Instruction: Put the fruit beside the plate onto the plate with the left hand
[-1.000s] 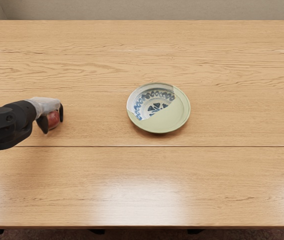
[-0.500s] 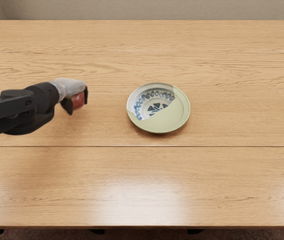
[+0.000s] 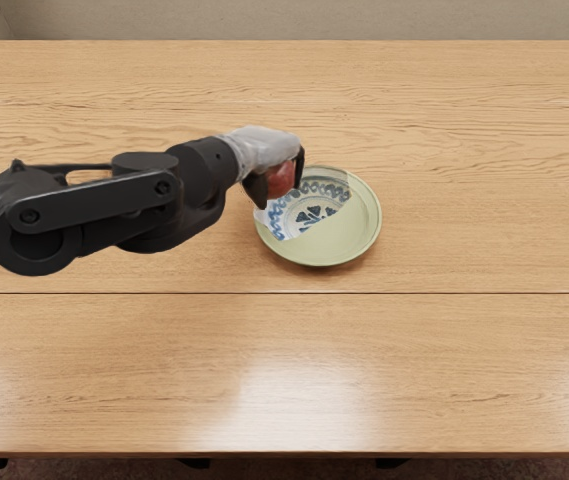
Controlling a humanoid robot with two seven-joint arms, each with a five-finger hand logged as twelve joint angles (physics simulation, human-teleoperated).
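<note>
Reaching in from frame left, left hand [image 3: 262, 153] grips a red fruit [image 3: 281, 181] at the upper-left rim of the blue-patterned green plate [image 3: 360, 228], centre frame, on wooden table [image 3: 284, 370].

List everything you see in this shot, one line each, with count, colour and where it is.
table: one, light wood, fills most of the view
wall: one, beige, strip behind the table
plate: one, pale green with a blue pattern, middle of the table
fruit: one, red, held at the plate's left rim
left hand: one, pale grey, closed on the fruit
left arm: one, black, from the left edge
</note>
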